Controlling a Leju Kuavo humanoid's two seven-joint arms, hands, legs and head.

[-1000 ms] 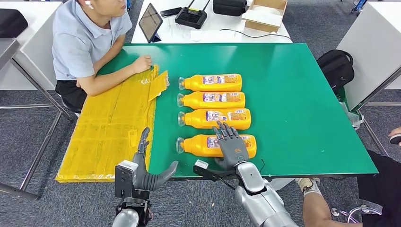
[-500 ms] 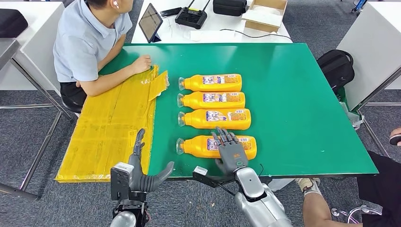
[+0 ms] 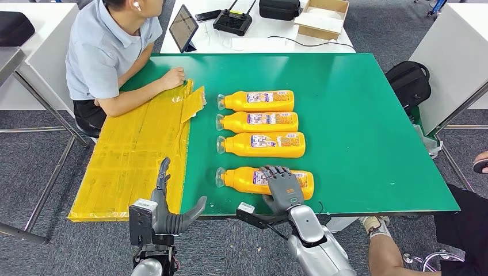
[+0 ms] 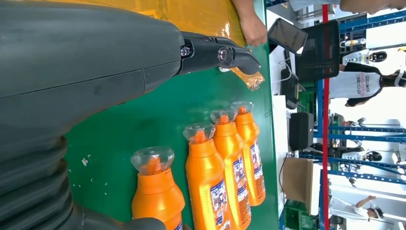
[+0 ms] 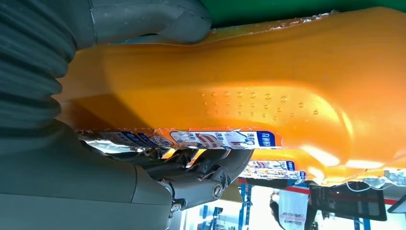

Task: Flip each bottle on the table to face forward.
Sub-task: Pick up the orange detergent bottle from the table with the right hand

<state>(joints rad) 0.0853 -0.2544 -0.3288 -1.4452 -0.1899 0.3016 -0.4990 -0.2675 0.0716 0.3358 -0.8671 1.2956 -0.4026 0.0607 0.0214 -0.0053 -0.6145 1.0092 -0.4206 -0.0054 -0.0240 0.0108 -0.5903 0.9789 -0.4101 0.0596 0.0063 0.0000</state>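
While the right hand (image 3: 283,187) clamps its fingers around the near bottle (image 3: 247,178), roll it gently, keeping the open-fingered left hand (image 3: 164,210) away.

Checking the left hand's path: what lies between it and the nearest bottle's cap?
Bare green table, by the head view, between the left hand and the nearest bottle.

Four orange bottles (image 3: 258,100); several people (image 3: 106,52)
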